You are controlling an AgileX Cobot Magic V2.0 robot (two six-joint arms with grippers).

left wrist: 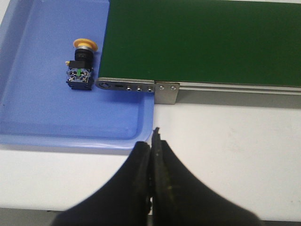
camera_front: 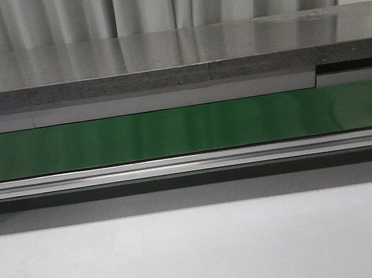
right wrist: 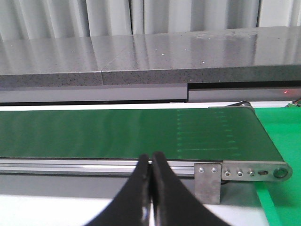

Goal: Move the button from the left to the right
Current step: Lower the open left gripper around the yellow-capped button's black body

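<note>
Button lying on blue tray, cap away from left end effector; both end effectors closed, empty.

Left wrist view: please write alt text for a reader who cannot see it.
A yellow-capped push-button lies on its side in a blue tray, close beside the end of a green conveyor belt. The left claw, black and shut, holds nothing and hovers over the white table at the tray's corner.

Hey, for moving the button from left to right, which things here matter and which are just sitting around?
Part of the job:
- small yellow-capped push-button with black body, lying on its side
- blue plastic tray holding it
- green conveyor belt
- left gripper, shut, empty
- right gripper, shut, empty

Just there:
- grey stone ledge
- pale curtain
</note>
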